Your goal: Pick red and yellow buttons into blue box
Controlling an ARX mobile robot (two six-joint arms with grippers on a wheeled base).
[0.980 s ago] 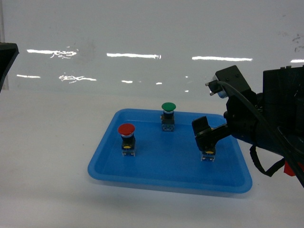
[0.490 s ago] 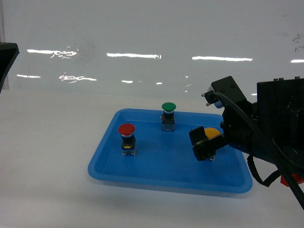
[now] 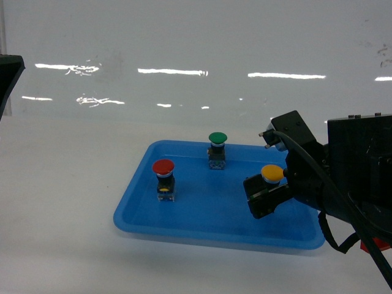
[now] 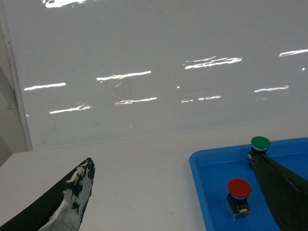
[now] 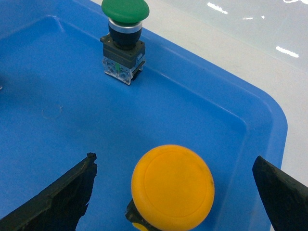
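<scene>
Nothing is boxed yet: your right gripper [image 5: 173, 192] sits with jaws wide open either side of the yellow button [image 3: 272, 173] near the tray's [image 3: 131, 211] right edge, not gripping. The red button [image 3: 163, 177] stands near the tray's left edge. Left gripper [image 4: 178, 202] is open and empty; no box is in view.

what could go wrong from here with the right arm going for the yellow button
1. The right gripper has its jaws spread wide around the yellow button and not yet touching; closing off-centre on the rounded cap could tip or squirt it away.
2. The button stands near the rim of the shallow blue tray, so a low jaw might catch the wall and drag the tray.
3. The blue box appears in no view, so the carry is unguided for now.
</scene>
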